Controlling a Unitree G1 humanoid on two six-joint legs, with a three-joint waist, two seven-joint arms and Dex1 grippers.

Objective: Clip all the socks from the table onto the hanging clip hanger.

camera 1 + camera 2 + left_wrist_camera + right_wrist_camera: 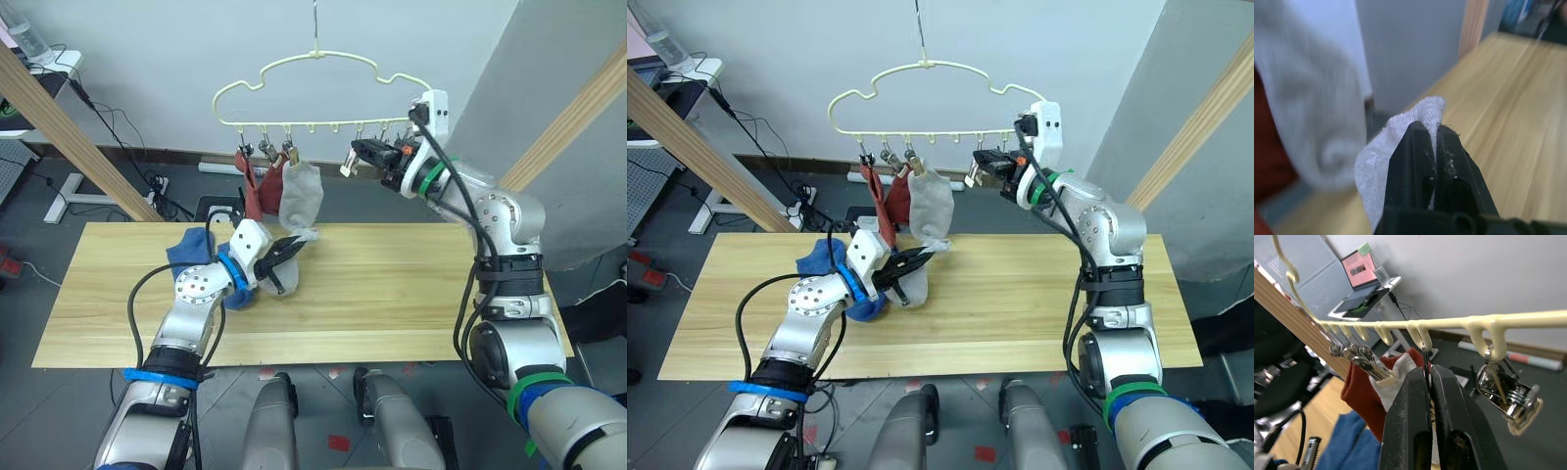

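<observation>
The pale-yellow clip hanger (313, 61) hangs above the far edge of the table (411, 294). Two rust-red socks (257, 191) and one light grey sock (301, 196) hang from its left clips. My left gripper (294, 245) hovers just over the table below them, shut on another light grey sock (1386, 147) that droops from its fingers. Blue socks (191, 250) lie bunched on the table behind that arm. My right gripper (355, 152) is raised to the hanger's clip row and is shut on a clip there; the clip's wire runs down between its fingers (1415, 396).
Slanted wooden poles stand at the left (78, 137) and the right (578, 117) of the table. A free metal clip (1511, 396) hangs beside the one I grip. Cables and a power strip lie on the floor behind the table.
</observation>
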